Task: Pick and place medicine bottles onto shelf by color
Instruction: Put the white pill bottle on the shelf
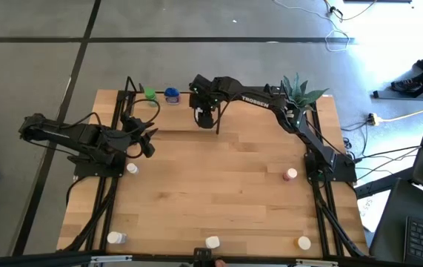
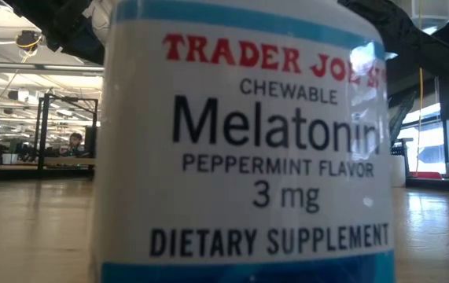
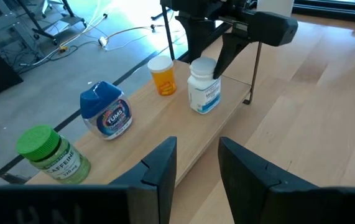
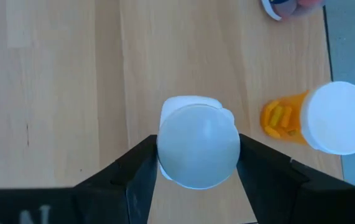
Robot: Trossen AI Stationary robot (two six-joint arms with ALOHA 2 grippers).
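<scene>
The right gripper is clamped on a white-capped bottle standing on the shelf beside the orange pill bottle; the left gripper, jaws apart, hovers near the shelf's front edge.

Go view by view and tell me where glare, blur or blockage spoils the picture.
Low view: a melatonin bottle right at the lens blocks nearly everything, with window glare on its label. Right wrist view: the white cap between the right gripper's fingers is soft, out of focus. High view: sunlight washes the floor upper right. Left wrist view: sharp.
</scene>
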